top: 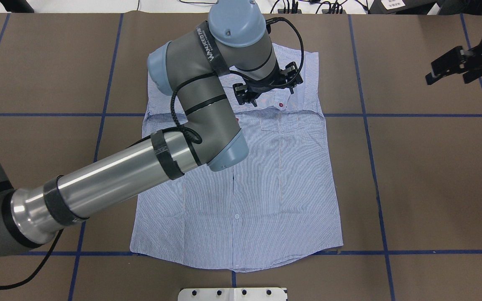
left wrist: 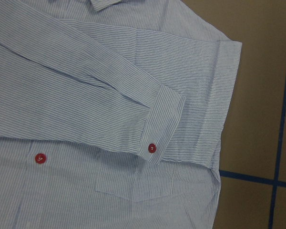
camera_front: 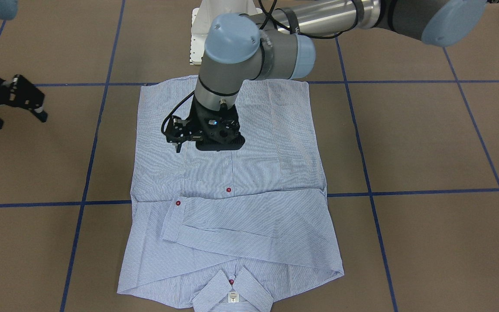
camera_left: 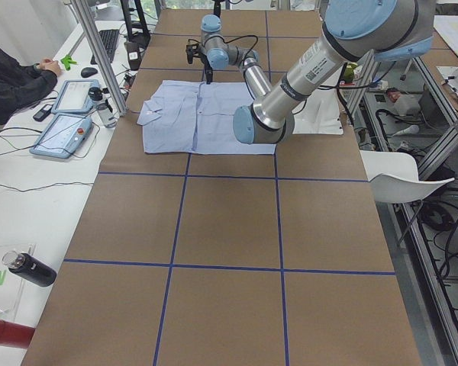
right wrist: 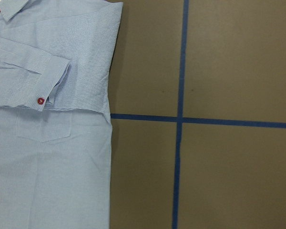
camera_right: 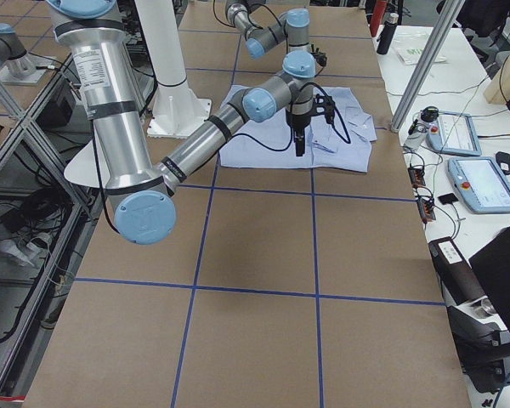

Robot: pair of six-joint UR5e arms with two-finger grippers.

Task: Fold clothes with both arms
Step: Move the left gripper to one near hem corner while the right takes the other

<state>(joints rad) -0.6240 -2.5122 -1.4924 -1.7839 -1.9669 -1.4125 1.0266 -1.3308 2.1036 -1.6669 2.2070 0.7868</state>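
The brown worktop [camera_front: 427, 143] is carrying the striped shirt [camera_front: 271, 169], lying flat with a sleeve [camera_front: 249, 221] folded across, beneath the left end effector [top: 267, 87], hovering with jaws spread wide; the right end effector [camera_front: 20, 119] is hanging well aside, likewise wide

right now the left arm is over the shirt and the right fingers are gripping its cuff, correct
No. The left arm is over the shirt, but the right fingers grip nothing: they are open over the table, off to the shirt's side, apart from the cuff. The overhead view shows it.
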